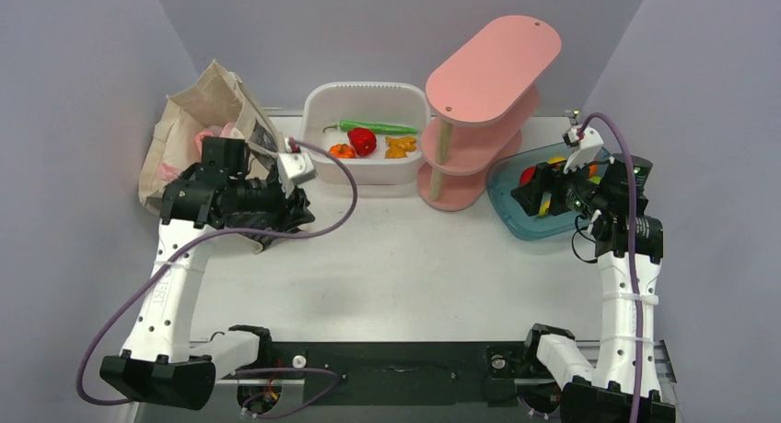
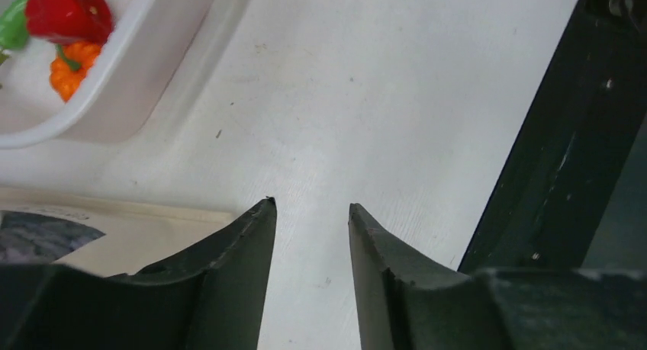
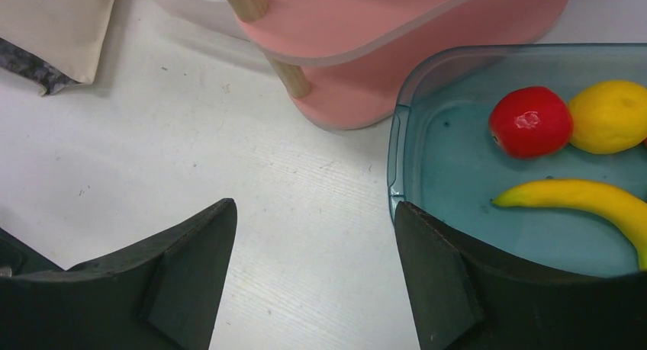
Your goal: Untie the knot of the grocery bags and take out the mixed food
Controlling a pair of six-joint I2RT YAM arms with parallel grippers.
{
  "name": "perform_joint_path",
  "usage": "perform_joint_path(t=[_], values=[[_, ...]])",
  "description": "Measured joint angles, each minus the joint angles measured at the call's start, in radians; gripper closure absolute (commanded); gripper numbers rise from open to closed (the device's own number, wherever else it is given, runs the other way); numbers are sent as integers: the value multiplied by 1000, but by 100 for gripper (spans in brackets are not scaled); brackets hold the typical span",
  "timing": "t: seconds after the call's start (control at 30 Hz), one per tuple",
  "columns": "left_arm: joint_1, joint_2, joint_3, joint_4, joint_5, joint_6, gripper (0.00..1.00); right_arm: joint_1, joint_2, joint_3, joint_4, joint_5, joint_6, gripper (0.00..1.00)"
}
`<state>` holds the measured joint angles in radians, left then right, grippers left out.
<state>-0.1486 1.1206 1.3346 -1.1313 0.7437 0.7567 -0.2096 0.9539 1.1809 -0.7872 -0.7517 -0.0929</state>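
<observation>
The beige canvas tote (image 1: 189,105) lies slumped at the table's back left, and the pink plastic bag (image 1: 204,139) shows in its mouth. No knot can be made out, and the mixed food is hidden. My left gripper (image 1: 293,209) hangs beside the tote's right edge. In the left wrist view it (image 2: 311,205) is open by a narrow gap over bare table, with the tote's cloth (image 2: 114,236) to its left. My right gripper (image 1: 521,198) hovers at the left rim of the blue tray (image 1: 505,216). It (image 3: 313,203) is wide open and holds nothing.
A white tub (image 1: 315,110) at the back holds a red pepper (image 1: 362,141) and a long green pepper (image 1: 382,126). A pink tiered shelf (image 1: 493,59) stands right of it. The blue tray (image 3: 397,129) holds an apple (image 3: 530,121), a lemon (image 3: 610,115) and a banana (image 3: 580,197).
</observation>
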Motion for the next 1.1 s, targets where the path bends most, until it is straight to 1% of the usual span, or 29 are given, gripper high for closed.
perform_joint_path(t=[0.03,0.1,0.2,0.27,0.33,0.4,0.5,0.63,0.7,0.83,0.9,0.97,1.1], values=[[0,19,41,2,-8,-45,51,0,-1,-2,0,0,0,28],[48,67,143,13,-5,-132,49,0,-3,-4,0,0,0,28],[272,138,293,120,44,-319,48,0,-8,-5,-1,-1,0,28],[402,163,338,203,39,-433,48,0,-8,-6,0,-4,1,28],[494,185,371,271,5,-529,48,0,-8,-10,0,-5,1,28],[538,214,403,308,-49,-587,47,0,-8,-14,0,-5,2,28],[571,279,444,339,-148,-631,46,1,-8,-18,0,-5,2,28],[594,433,486,331,-276,-639,43,1,-8,-21,-1,-4,1,28],[597,528,505,301,-330,-639,42,1,-8,-21,-1,-2,1,28],[591,688,509,217,-394,-637,42,1,-8,-21,-3,11,-3,28],[581,731,469,203,-414,-639,42,1,-8,-21,-8,15,-6,28],[568,735,401,211,-426,-642,42,1,-8,-22,-14,19,-10,28],[515,734,273,297,-449,-655,41,1,-8,-30,-27,30,-21,28]])
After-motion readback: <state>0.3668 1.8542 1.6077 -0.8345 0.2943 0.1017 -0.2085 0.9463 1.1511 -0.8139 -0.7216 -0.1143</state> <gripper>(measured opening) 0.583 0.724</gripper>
